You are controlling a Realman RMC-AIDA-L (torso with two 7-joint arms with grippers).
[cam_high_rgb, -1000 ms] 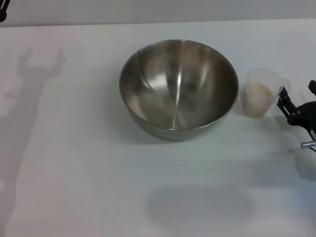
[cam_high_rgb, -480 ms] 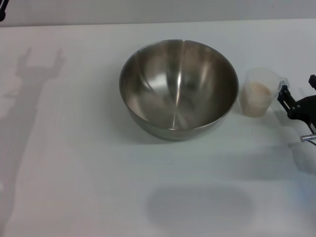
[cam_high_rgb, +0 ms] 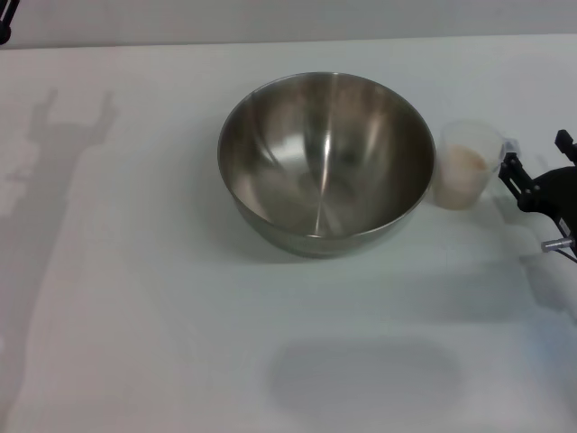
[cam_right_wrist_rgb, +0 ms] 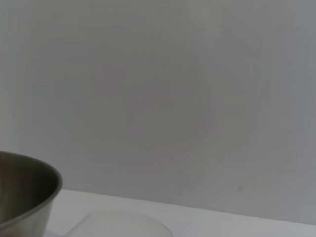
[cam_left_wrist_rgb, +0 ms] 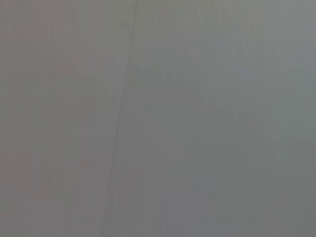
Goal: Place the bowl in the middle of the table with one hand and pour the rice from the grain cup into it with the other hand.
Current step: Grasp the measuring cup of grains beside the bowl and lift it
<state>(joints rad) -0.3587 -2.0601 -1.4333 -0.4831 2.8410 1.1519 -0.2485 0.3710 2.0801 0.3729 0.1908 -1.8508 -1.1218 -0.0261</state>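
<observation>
Head view: the bowl stands upright near the middle of the white worktop, its inside bare. The grain cup stands just beside the bowl on the robot's right, holding the rice. The right gripper sits at the cup's outer side, jaws apart, one finger touching the cup's handle. The left gripper shows only at the far left corner; its jaws cannot be made out.

Left wrist view: a plain grey surface only.

Right wrist view: the bowl's rim and the cup's rim appear close together before a grey wall.
</observation>
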